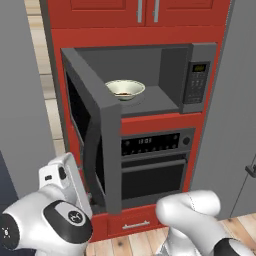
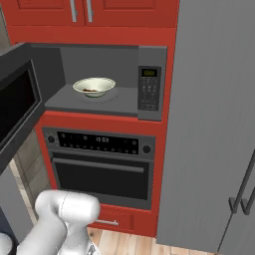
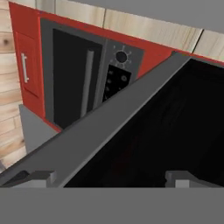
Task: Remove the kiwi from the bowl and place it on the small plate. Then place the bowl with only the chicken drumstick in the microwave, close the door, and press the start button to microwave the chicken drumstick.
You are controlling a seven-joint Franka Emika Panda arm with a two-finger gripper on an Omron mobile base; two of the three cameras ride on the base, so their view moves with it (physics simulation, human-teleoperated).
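Observation:
The white bowl (image 1: 125,89) (image 2: 94,85) sits on the microwave floor (image 1: 160,102), and a brown bit of the chicken drumstick (image 1: 122,93) (image 2: 90,90) shows inside it. The microwave door (image 1: 102,150) (image 2: 17,104) hangs wide open to the left. My gripper (image 3: 113,178) is open with nothing between its fingertips (image 3: 41,177), close against the door's dark outer window (image 3: 166,127). My white hand (image 1: 61,175) is low on the left, behind the door's outer side. The button panel (image 1: 195,80) (image 2: 149,88) is on the microwave's right; single buttons are too small to tell. The kiwi and small plate are out of view.
A built-in oven (image 1: 152,165) (image 2: 102,164) sits below the microwave, with a red drawer (image 1: 132,222) under it. Red cabinets (image 1: 145,12) are above. A tall grey panel (image 2: 214,124) stands to the right. My arm's white links (image 1: 192,212) (image 2: 67,214) fill the foreground.

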